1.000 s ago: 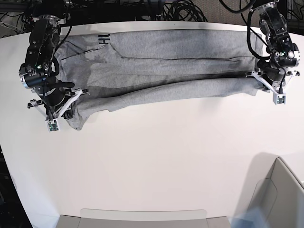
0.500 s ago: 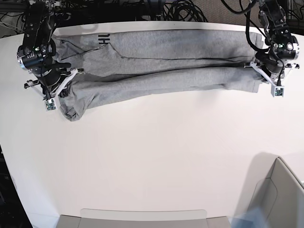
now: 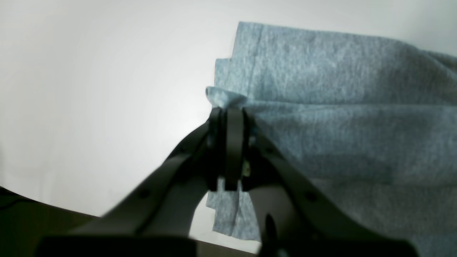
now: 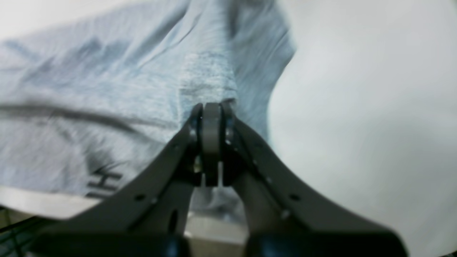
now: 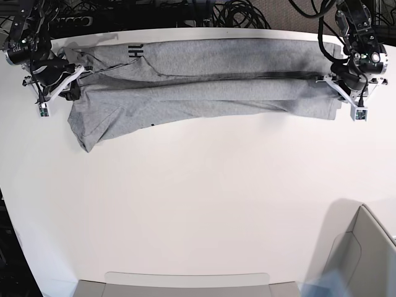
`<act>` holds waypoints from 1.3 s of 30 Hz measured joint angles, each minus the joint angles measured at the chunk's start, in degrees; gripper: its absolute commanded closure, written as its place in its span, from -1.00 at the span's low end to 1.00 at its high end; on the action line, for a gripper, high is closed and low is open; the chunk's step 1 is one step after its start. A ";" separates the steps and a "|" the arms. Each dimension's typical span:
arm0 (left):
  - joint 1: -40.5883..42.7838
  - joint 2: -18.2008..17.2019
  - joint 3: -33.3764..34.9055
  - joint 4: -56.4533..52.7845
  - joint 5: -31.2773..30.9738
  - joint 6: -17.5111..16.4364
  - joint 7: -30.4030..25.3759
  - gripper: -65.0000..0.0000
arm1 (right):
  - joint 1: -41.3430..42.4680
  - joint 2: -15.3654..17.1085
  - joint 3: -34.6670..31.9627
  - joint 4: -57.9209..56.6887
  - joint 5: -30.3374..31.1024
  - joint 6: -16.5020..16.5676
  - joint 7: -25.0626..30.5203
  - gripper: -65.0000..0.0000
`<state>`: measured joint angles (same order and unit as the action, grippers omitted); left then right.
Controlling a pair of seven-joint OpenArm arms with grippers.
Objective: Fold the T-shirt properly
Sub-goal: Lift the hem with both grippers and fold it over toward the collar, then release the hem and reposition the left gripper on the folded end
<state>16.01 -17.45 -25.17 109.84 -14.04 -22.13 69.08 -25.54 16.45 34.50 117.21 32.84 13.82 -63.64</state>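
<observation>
The grey T-shirt (image 5: 204, 86) lies stretched in a long band across the far side of the white table (image 5: 198, 204), with black lettering (image 5: 135, 52) showing near its far left. My right gripper (image 5: 65, 83), at the base view's left, is shut on the shirt's left end; the right wrist view shows its fingertips (image 4: 211, 119) pinching a fold of grey cloth (image 4: 207, 78). My left gripper (image 5: 339, 86), at the base view's right, is shut on the shirt's right end; the left wrist view shows its gripper (image 3: 228, 117) clamping a cloth edge (image 3: 223, 96).
A grey box (image 5: 365, 260) stands at the near right corner. A pale tray edge (image 5: 185, 284) runs along the front. Black cables (image 5: 235, 12) lie behind the table's far edge.
Both grippers have carried the shirt's held ends toward the far side of the table; the right gripper moved furthest, up and to the left. The shirt's far strip still lies uncovered.
</observation>
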 measured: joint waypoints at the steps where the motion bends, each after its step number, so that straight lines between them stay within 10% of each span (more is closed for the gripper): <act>1: 0.02 -0.02 0.00 -0.20 -0.09 -0.02 -0.11 1.00 | -0.55 -0.17 0.00 0.02 0.00 0.00 0.00 1.00; 22: 1.09 0.22 0.04 -8.59 -0.09 0.00 -3.15 1.00 | -7.06 -2.34 0.04 0.09 -0.11 -0.02 4.24 1.00; 28: 2.34 0.46 -0.13 -7.72 0.37 0.02 -3.17 0.31 | -7.17 -2.32 0.07 0.09 -0.39 -0.04 4.13 0.43; 39: 6.14 0.13 -3.02 4.04 -3.63 -0.26 -4.76 0.27 | -7.15 -2.14 -0.35 0.07 -0.63 -0.04 4.11 0.22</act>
<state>22.15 -17.32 -28.18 113.89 -17.67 -22.39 64.31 -32.69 14.31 34.15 117.27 32.21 13.78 -59.53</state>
